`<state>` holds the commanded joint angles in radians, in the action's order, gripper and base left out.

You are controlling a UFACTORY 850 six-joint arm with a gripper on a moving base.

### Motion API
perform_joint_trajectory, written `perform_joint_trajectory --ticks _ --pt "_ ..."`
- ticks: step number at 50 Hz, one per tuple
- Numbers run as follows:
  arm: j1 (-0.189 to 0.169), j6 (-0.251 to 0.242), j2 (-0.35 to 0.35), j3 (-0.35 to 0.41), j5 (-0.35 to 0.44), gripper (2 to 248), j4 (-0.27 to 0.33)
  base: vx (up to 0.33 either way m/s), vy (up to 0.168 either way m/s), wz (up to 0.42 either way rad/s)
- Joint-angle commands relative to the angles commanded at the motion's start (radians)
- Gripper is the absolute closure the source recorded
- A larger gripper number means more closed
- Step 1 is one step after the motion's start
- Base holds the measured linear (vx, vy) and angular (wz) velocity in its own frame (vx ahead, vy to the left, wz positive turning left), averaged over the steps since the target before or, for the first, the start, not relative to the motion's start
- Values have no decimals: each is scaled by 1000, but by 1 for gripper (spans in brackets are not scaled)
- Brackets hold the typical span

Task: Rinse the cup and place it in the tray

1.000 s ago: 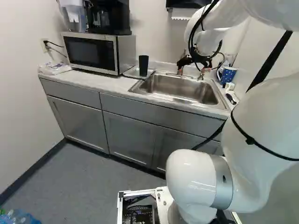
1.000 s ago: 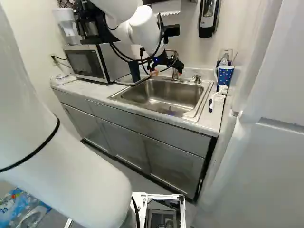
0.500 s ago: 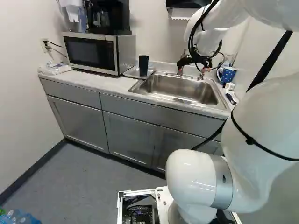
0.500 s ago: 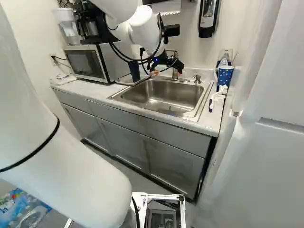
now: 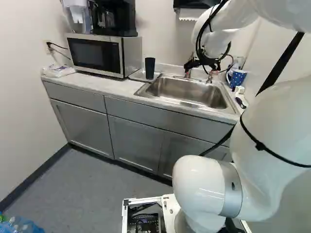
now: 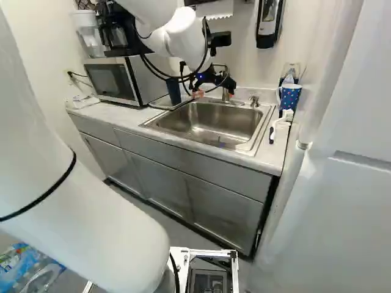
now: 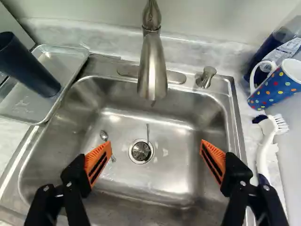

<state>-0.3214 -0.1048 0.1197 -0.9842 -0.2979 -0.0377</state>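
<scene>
My gripper [image 6: 214,88] hangs over the sink [image 6: 248,145], near the faucet in the right base view. In the wrist view, the gripper [image 7: 156,153] is open, its orange pads wide apart with only the basin under them. The faucet [image 7: 152,70] stands ahead of the fingers; I see no water running. A dark cup [image 7: 29,66] stands upright on the metal tray [image 7: 22,111] beside the sink. A blue dotted mug [image 7: 275,88] is on the counter at the sink's other side, well outside the fingers.
A spoon [image 7: 104,136] lies in the basin near the drain [image 7: 140,151]. A white brush [image 7: 267,141] and a bottle [image 7: 277,47] are by the mug. The microwave [image 5: 95,54] carries a coffee maker [image 5: 112,17]. A wall flanks the counter in the right base view.
</scene>
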Motion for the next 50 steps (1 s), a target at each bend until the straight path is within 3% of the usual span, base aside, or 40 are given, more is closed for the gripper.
perform_joint_trajectory --ticks 23,50 --pt "0 0 0 0 0 3 0 -59 41 1" --pt "0 0 0 0 0 3 0 -157 93 -1"
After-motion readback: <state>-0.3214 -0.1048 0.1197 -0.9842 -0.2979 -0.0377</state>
